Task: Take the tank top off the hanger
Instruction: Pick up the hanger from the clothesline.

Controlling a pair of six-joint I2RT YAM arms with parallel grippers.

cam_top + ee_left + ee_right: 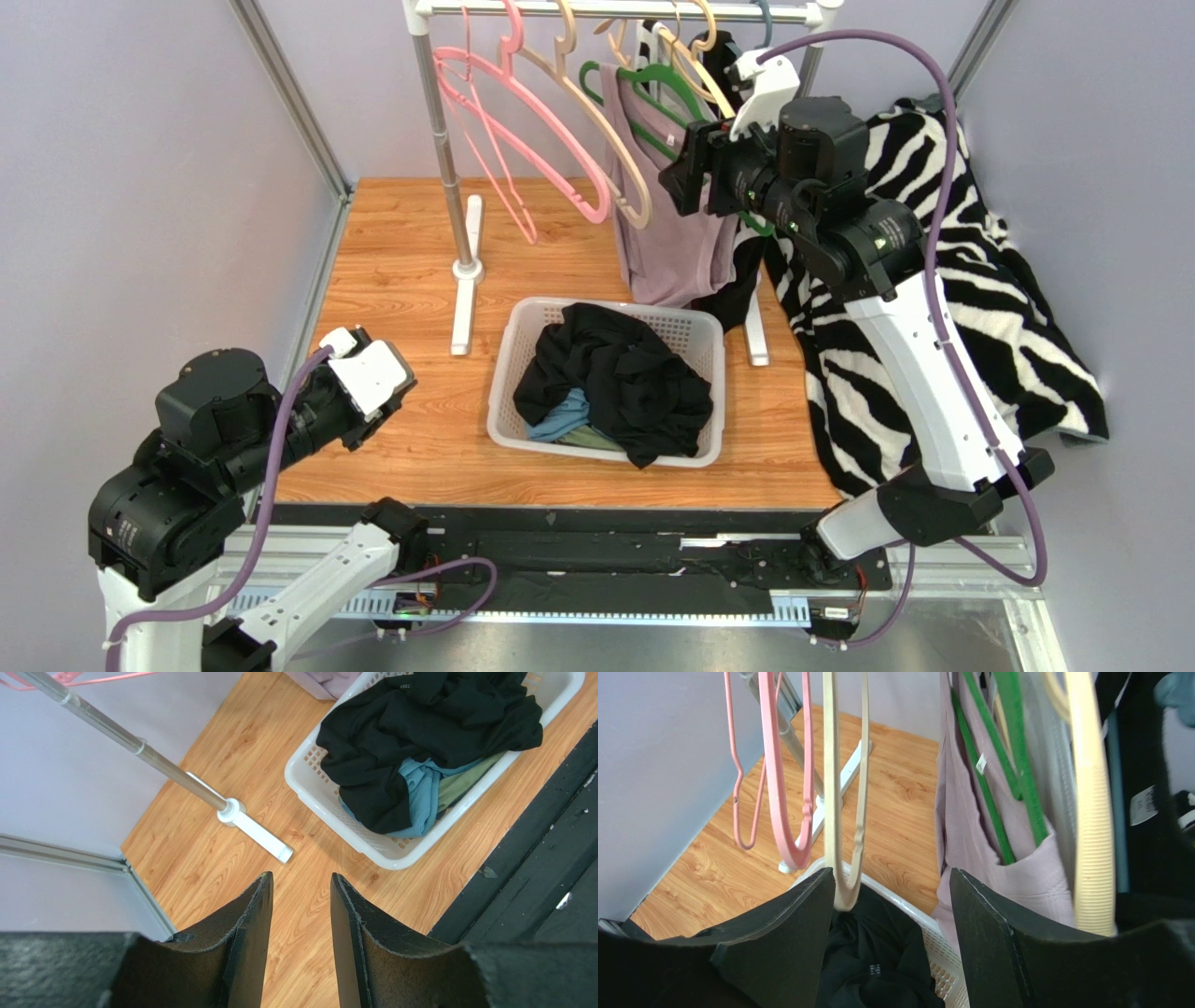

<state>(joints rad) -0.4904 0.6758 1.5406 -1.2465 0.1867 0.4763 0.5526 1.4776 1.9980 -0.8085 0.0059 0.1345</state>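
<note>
A pale mauve tank top [676, 256] hangs on a green hanger [634, 101] from the rail at the back of the table. In the right wrist view the tank top [1027, 876] and green hanger [1020, 770] fill the upper right. My right gripper [690, 175] is raised to the rack, just in front of the tank top. It stands open [891, 875] with nothing between its fingers, and the cloth lies beside its right finger. My left gripper [390, 395] hovers high over the wooden table at the left, open and empty [302, 876].
A white basket [516, 333] of dark and blue clothes sits under the rack. Pink hangers [494, 119] and cream hangers [617, 140] hang empty; one cream hanger [844, 847] dangles by my right gripper's left finger. The rack's pole [449, 168] stands left; a zebra-striped cloth [982, 308] lies right.
</note>
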